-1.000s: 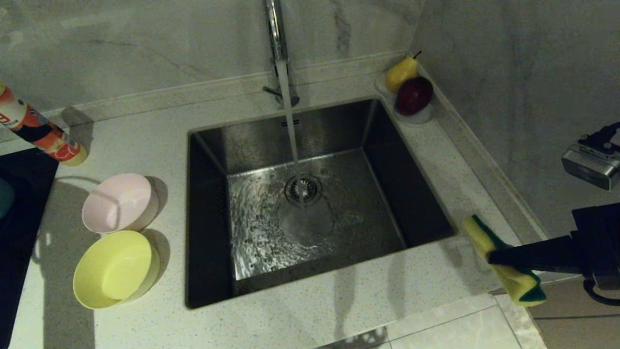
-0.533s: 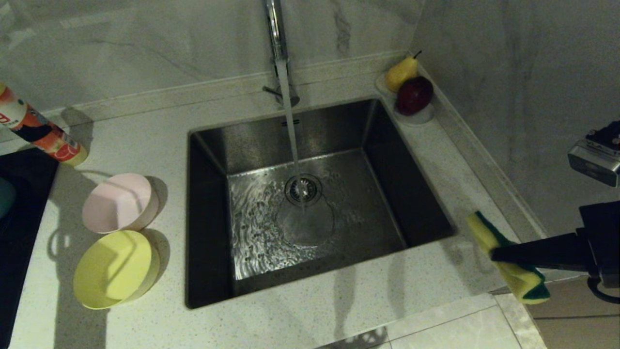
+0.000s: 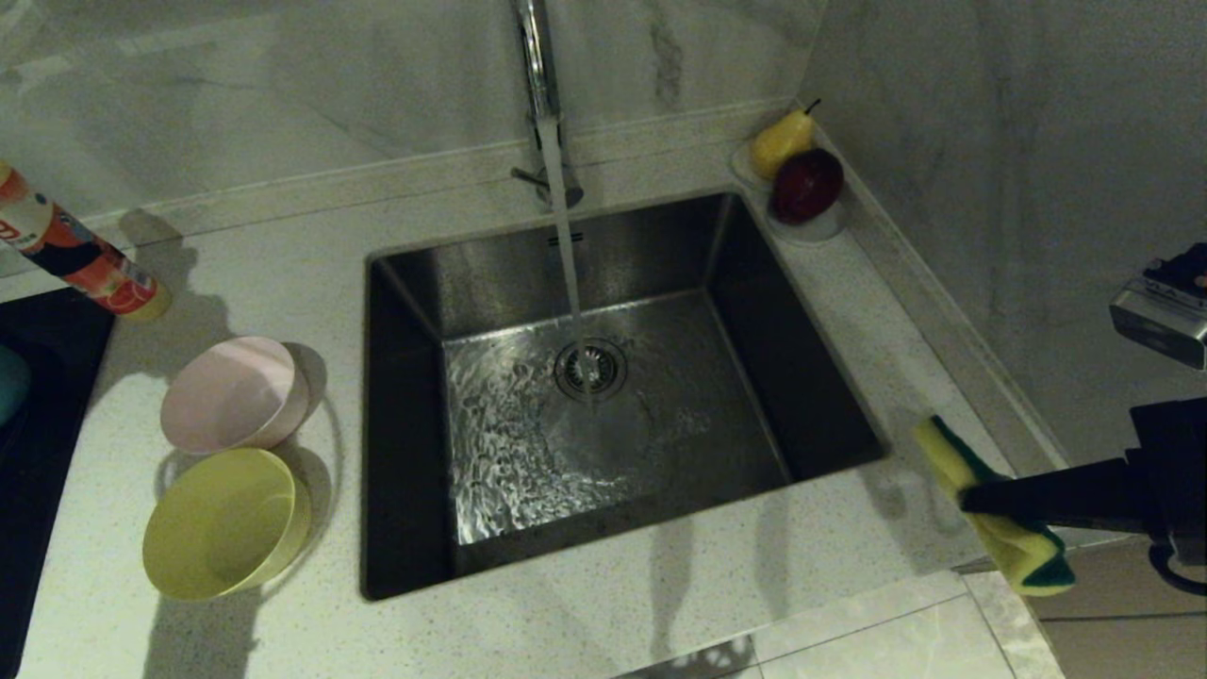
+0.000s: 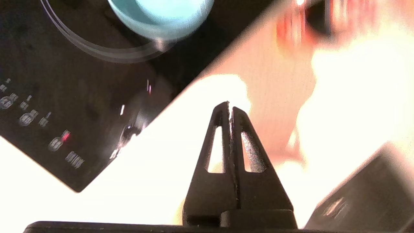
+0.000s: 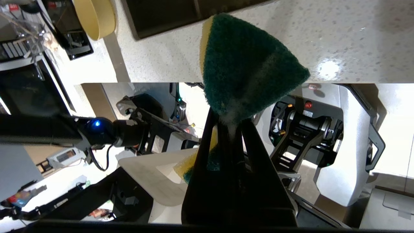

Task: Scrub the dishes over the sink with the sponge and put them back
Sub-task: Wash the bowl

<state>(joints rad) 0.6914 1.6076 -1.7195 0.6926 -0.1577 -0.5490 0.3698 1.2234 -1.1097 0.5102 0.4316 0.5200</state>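
Observation:
A pale pink bowl (image 3: 231,394) and a yellow bowl (image 3: 222,523) stand on the counter left of the steel sink (image 3: 405,396). Water runs onto the sink's drain (image 3: 590,368). A light blue bowl (image 4: 161,16) sits on the black cooktop, seen in the left wrist view. My left gripper (image 4: 229,105) is shut and empty, over the counter beside the cooktop; it is out of the head view. My right gripper (image 3: 971,498) hangs off the counter's front right corner, shut on the green-and-yellow sponge (image 3: 990,509), whose green face (image 5: 245,68) fans out past the fingertips.
An orange-and-white bottle (image 3: 85,259) leans at the far left by the black cooktop (image 3: 38,415). The faucet (image 3: 537,66) stands behind the sink. A white dish (image 3: 830,226) with a pear and a dark red fruit sits in the back right corner.
Shadows on the counter round the pink and yellow bowls have shifted. The right gripper with the sponge has stayed in place, and both bowls stand where they were.

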